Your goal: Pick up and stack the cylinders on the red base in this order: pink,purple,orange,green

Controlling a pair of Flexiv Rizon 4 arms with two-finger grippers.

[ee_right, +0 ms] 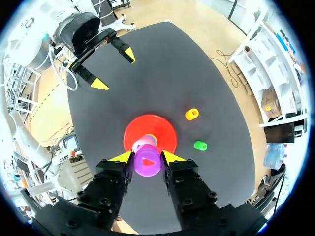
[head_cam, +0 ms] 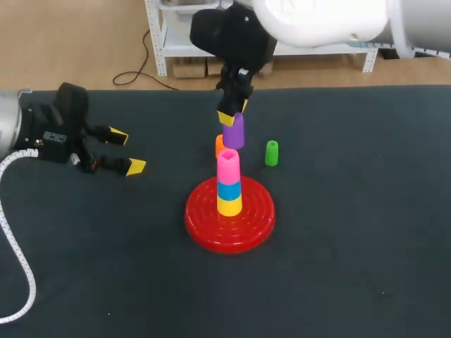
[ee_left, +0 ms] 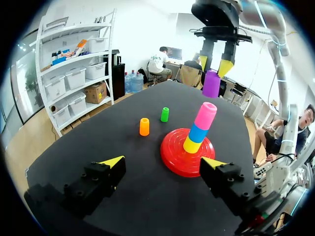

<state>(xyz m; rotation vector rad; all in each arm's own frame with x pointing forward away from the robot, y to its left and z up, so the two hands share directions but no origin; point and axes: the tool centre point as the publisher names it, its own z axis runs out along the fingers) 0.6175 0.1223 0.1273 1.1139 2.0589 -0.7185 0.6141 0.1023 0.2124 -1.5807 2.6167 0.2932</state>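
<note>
Both right fingers (ee_right: 123, 157) tight on the purple cylinder (ee_right: 147, 163) above the pink cylinder (head_cam: 227, 166); left fingers (ee_left: 112, 162) spread wide apart.

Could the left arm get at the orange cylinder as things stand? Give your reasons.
Probably yes: the left end effector is open and empty, and the orange cylinder stands upright on bare table ahead of it, nothing between.

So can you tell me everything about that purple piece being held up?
The purple cylinder is a small, smooth, plastic-looking piece, standing upright in the air. The right hand pinches it from both sides near its top. It hangs just above the pink cylinder that tops the stack on the red base, touching nothing else.
</note>
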